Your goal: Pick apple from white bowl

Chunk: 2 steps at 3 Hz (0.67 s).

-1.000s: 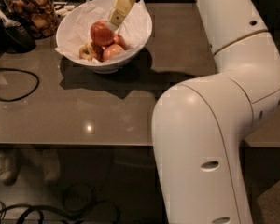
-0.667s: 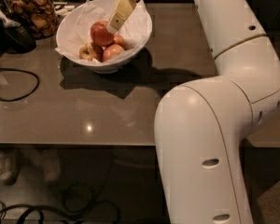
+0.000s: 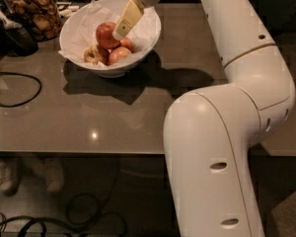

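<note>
You had the gripper (image 3: 120,31) reaching down into the white bowl (image 3: 149,33) from above its far rim. Its pale tip was right against the upper right side of the apple (image 3: 105,34). I could not tell how wide the claw stood, because only one side of it showed, but it had hold of nothing. The apple sat inside the bowl, a little left of its middle, on top of the other fruit.

The risks, as I judged them, came from that pile. Two smaller red-yellow apples (image 3: 121,54) lay in the bowl just below and to the right of the big one. A pale blemished one (image 3: 92,54) lay at the bowl's left front. If the grip was off-centre on that glossy round skin, the apple could have squirted out. It might then have rolled among the others, or over the bowl's near rim onto the table (image 3: 89,117).

The crumpled paper (image 3: 89,10) lining the bowl could have been pinched along with the fruit and dragged up, tipping the rest. The arm (image 3: 237,38) crossed above the bowl's right rim, and a sideways push from it could have slid the whole bowl toward the glass jar (image 3: 33,15) just left of it.
</note>
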Tool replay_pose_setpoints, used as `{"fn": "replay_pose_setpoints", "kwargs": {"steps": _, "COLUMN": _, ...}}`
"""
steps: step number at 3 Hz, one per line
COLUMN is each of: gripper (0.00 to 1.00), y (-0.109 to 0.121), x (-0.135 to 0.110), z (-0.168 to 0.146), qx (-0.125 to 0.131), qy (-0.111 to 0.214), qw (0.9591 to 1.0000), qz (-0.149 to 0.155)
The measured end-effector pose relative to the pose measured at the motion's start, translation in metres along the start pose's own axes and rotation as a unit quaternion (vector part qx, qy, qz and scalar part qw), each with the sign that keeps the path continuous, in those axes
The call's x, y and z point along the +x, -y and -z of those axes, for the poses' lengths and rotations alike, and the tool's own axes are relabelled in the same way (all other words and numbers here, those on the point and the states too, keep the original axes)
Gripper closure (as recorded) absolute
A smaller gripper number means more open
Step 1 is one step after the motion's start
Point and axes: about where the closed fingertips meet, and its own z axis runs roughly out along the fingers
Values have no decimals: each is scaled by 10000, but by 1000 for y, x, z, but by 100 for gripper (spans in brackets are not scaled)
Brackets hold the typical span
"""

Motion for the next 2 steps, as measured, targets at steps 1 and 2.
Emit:
{"fn": "replay_pose_setpoints", "kwargs": {"steps": 1, "gripper": 0, "y": -1, "x": 2, "z": -11, "qx": -158, "qy": 75, "qw": 9998, "qz": -18}}
{"fn": "replay_pose_setpoints", "kwargs": {"steps": 2, "gripper": 0, "y": -4, "x": 0, "z": -24, "qx": -334, "qy": 153, "qw": 9993, "qz": 31}}
